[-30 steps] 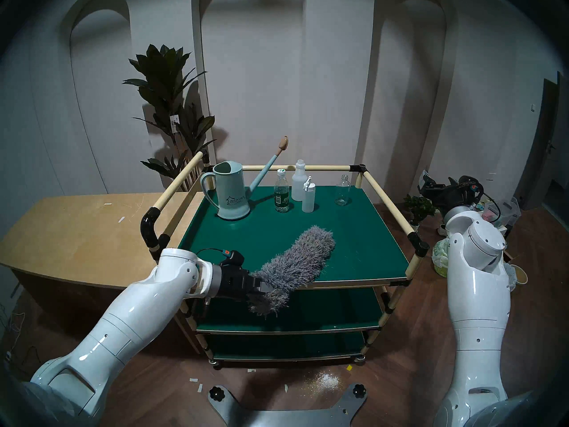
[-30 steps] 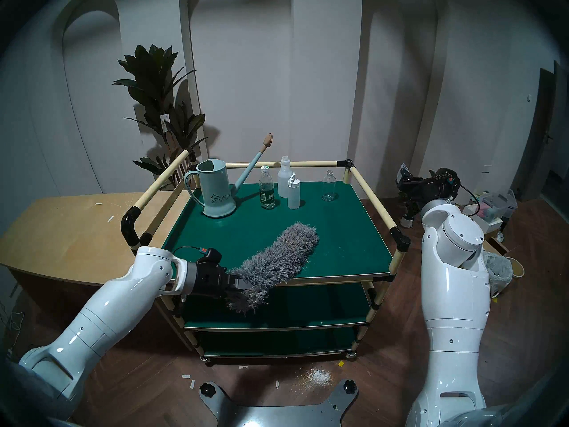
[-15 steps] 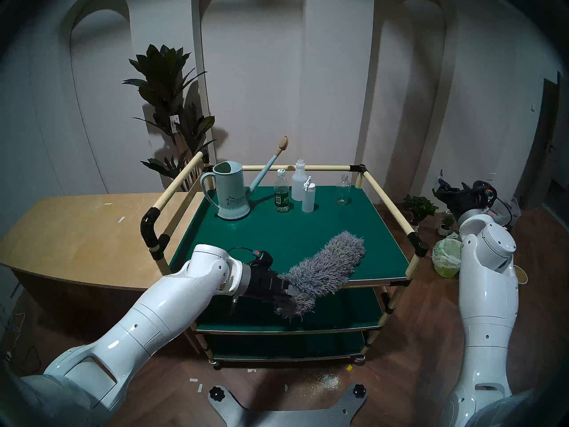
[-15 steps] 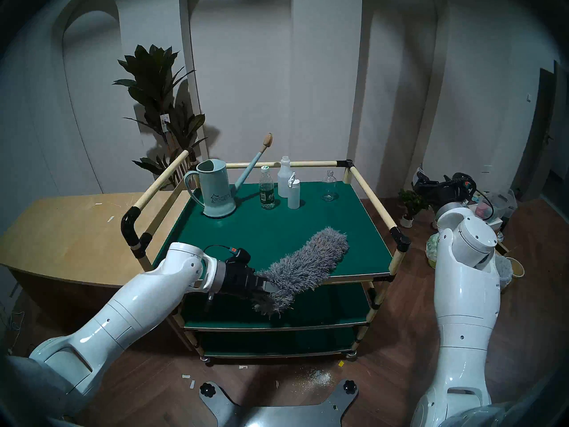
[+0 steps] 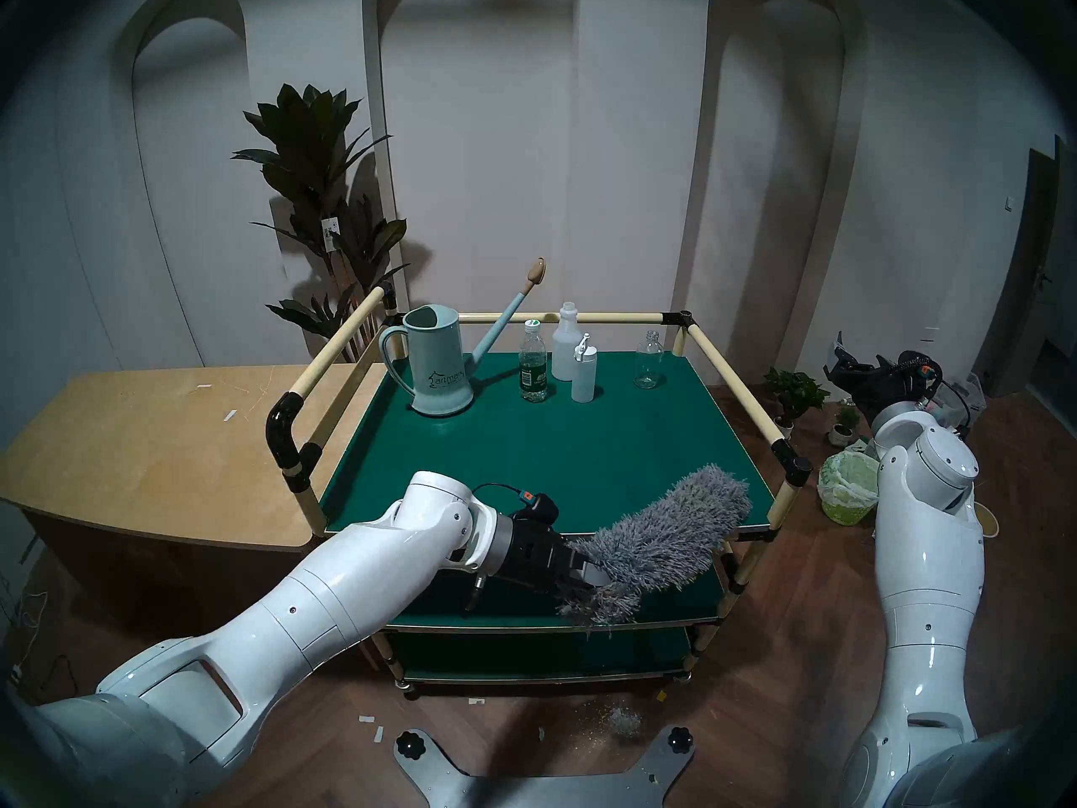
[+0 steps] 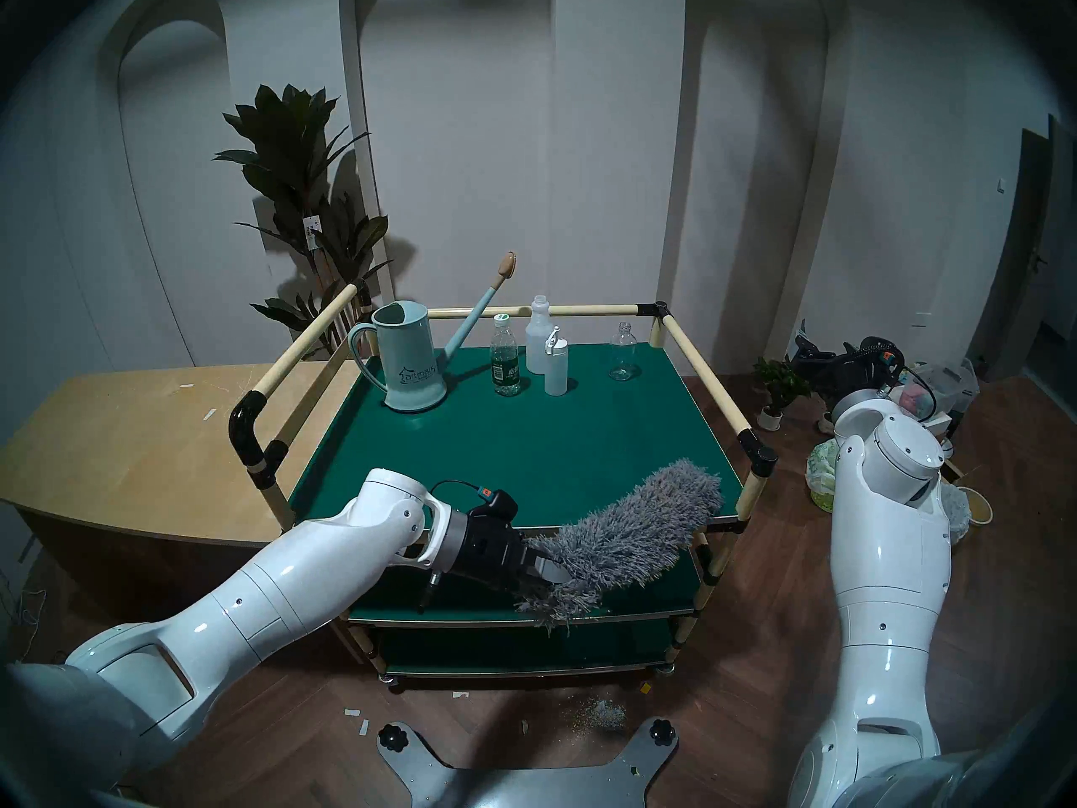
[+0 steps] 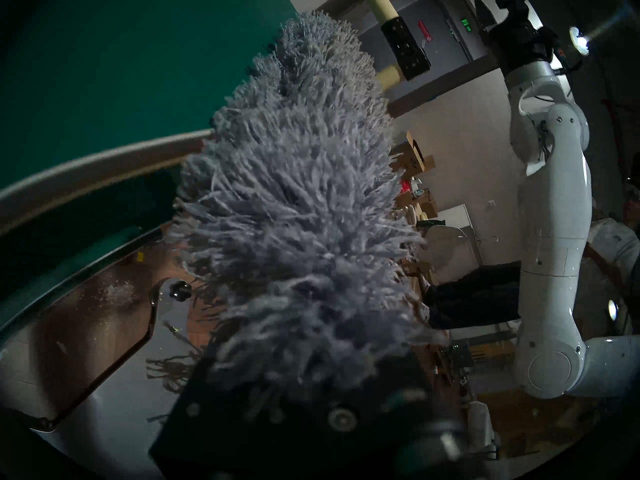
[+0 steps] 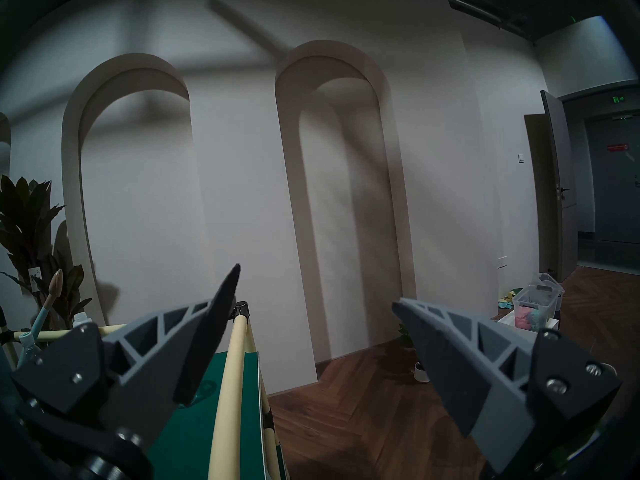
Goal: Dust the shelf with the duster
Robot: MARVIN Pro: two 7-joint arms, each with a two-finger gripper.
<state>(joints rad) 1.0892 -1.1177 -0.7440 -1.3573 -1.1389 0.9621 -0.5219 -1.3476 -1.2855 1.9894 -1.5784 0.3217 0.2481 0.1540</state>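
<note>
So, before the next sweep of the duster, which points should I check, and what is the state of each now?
1. Left end effector shut on the duster: ok.
2. Duster flat on the shelf: not ok; its outer part lies over the near right corner, the gripped end overhangs the front edge.
3. Watering can and bottles away from the duster: ok.
4. Right end effector open, off to the side: ok.
5. Dust left on the shelf: cannot tell.
</note>
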